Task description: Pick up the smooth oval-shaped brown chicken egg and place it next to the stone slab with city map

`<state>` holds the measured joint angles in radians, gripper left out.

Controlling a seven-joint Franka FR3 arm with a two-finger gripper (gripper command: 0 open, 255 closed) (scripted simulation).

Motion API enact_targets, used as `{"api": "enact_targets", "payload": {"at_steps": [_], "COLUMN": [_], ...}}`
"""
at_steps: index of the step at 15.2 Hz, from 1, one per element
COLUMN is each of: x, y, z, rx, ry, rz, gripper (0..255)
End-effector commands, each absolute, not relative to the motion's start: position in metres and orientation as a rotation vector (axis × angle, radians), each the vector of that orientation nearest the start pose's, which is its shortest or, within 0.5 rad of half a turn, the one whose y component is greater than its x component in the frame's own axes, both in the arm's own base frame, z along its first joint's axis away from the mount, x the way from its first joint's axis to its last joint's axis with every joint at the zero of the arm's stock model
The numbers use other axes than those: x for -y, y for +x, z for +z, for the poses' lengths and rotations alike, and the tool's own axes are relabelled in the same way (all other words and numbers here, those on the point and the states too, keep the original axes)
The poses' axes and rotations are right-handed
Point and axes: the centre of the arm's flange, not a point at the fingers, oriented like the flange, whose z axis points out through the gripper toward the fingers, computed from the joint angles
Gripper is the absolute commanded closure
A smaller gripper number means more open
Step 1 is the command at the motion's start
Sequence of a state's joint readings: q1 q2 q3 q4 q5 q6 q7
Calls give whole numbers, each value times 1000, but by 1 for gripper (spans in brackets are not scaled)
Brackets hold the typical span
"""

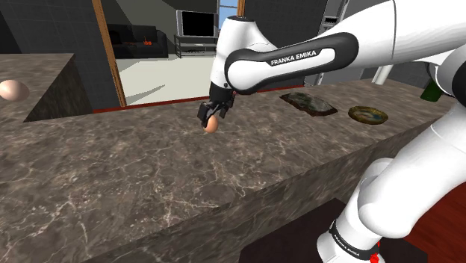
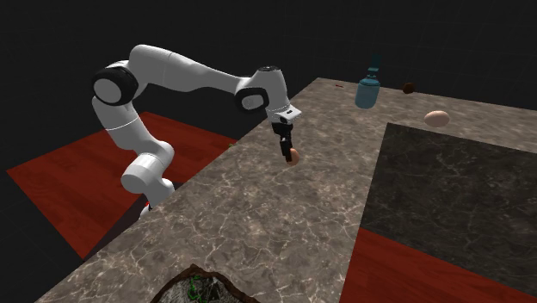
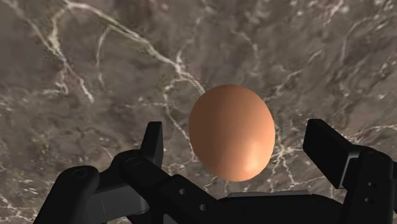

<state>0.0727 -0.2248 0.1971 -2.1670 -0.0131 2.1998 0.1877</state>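
Note:
A smooth brown egg (image 1: pixel 211 124) (image 2: pixel 293 156) (image 3: pixel 232 132) lies at the tips of my black gripper (image 1: pixel 210 117) (image 2: pixel 289 153) (image 3: pixel 234 143) over the marbled brown counter (image 1: pixel 149 172). In the wrist view the fingers (image 3: pixel 153 143) stand apart on either side of the egg, with a gap on each side, so the gripper is open and not clasping it. I cannot tell whether the egg touches the counter. A dark rectangular slab with a greenish pattern (image 1: pixel 306 102) lies further along the counter toward the shoulder view's right, apart from the egg.
A round dark dish (image 1: pixel 367 114) sits beyond the slab. A paler second egg (image 1: pixel 11 90) (image 2: pixel 437 118) rests on the counter's side arm. A blue bottle (image 2: pixel 370 86) and a small dark ball (image 2: pixel 408 87) stand at the counter's far end. A green bottle (image 1: pixel 432 90) shows behind my arm.

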Motion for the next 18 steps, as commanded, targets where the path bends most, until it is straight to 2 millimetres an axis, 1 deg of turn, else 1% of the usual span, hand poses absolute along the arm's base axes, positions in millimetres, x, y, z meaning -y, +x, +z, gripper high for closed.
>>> {"api": "enact_targets", "payload": {"at_steps": [1, 2, 9, 10, 18], "x": [-142, -142, -142, -142, -142], "y": [494, 495, 495, 495, 495], "z": [503, 500, 500, 500, 500], "rx": [139, 139, 139, 139, 139], "ry": [-3109, -3109, -3109, -3109, -3109], "rz": [-406, -406, -406, -406, -406], "gripper": [0, 0, 0, 255, 255]}}
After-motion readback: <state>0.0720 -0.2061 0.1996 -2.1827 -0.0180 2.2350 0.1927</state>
